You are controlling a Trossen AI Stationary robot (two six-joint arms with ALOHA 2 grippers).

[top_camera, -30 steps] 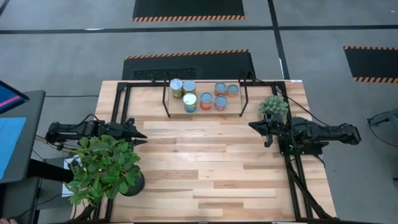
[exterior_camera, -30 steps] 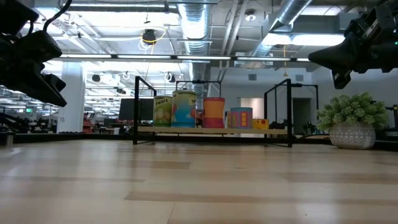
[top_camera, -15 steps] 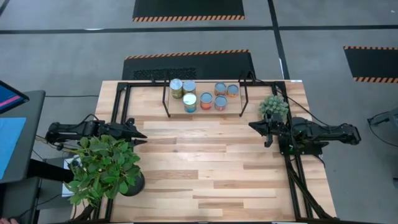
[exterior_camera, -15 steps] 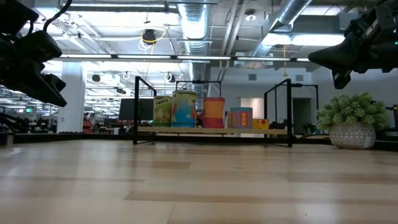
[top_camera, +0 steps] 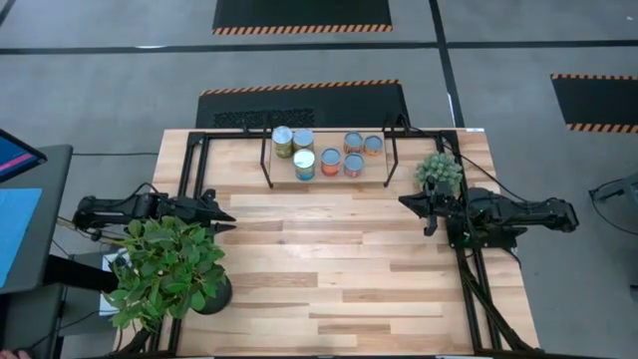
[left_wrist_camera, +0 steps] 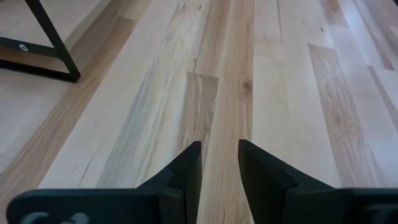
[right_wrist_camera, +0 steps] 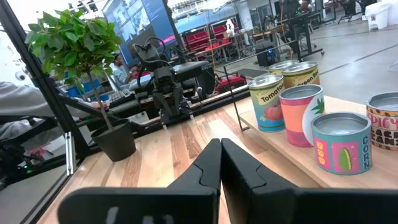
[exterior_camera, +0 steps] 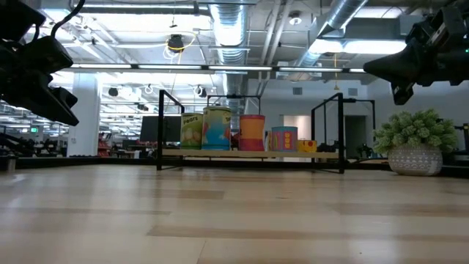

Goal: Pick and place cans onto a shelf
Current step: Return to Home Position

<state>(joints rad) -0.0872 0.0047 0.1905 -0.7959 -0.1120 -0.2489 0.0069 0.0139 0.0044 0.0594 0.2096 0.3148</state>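
Several cans (top_camera: 329, 155) stand upright on the low wooden shelf (top_camera: 282, 172) at the table's far middle. They also show in the low view (exterior_camera: 234, 130) and in the right wrist view (right_wrist_camera: 301, 115). My left gripper (top_camera: 227, 218) hovers over the table's left side, by the big plant, and is narrowly open and empty (left_wrist_camera: 219, 149). My right gripper (top_camera: 403, 202) hovers over the table's right side, near the shelf's right end, and is shut and empty (right_wrist_camera: 220, 148). Both grippers point toward the table's middle.
A large leafy potted plant (top_camera: 164, 274) stands at the table's near left, right beside my left arm. A small potted plant (top_camera: 439, 172) stands at the right, just beyond my right arm. The shelf's black legs (top_camera: 389, 160) rise at its ends. Bare planks (top_camera: 319, 249) lie between the arms.
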